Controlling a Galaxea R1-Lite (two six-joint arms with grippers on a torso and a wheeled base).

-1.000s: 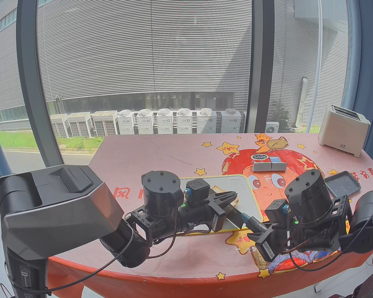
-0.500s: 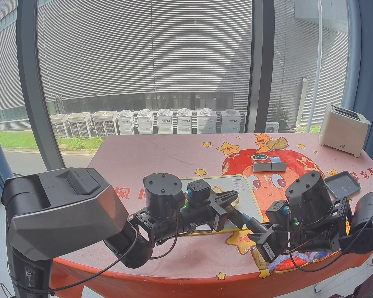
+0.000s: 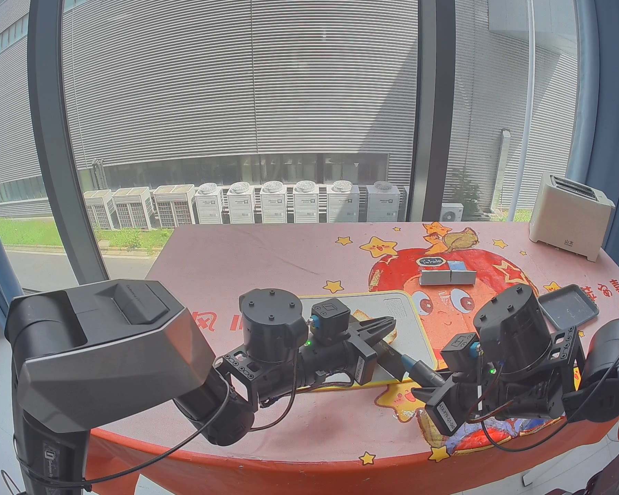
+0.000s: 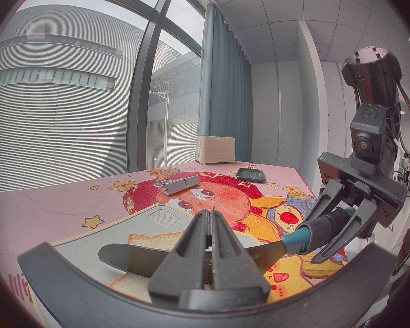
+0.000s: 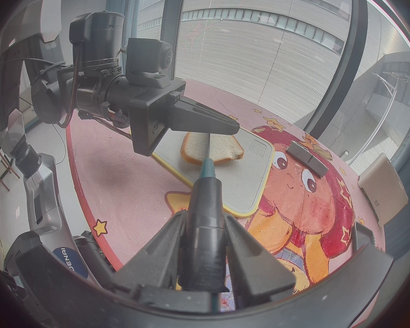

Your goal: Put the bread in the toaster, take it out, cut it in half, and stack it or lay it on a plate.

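A slice of bread (image 5: pixel 212 147) lies on the pale cutting board (image 5: pixel 241 178) near the table's front edge. My right gripper (image 5: pixel 206 219) is shut on the dark handle of a knife (image 4: pixel 136 258), whose blade rests across the bread (image 4: pixel 146 242). My left gripper (image 4: pixel 209 215) is shut, its tips together just over the blade and the slice. In the head view the left gripper (image 3: pixel 385 324) hides most of the bread, and the right gripper (image 3: pixel 435 382) sits at the board's (image 3: pixel 406 317) near right corner. The beige toaster (image 3: pixel 571 214) stands at the far right.
A dark rectangular plate (image 3: pixel 568 305) lies right of the board, just behind my right arm. A grey knife block (image 3: pixel 447 276) lies on the apple picture beyond the board. The window runs along the table's far edge, a blue curtain at the right.
My left arm has shifted slightly to the right over the board. The right gripper and the knife have stayed in place.
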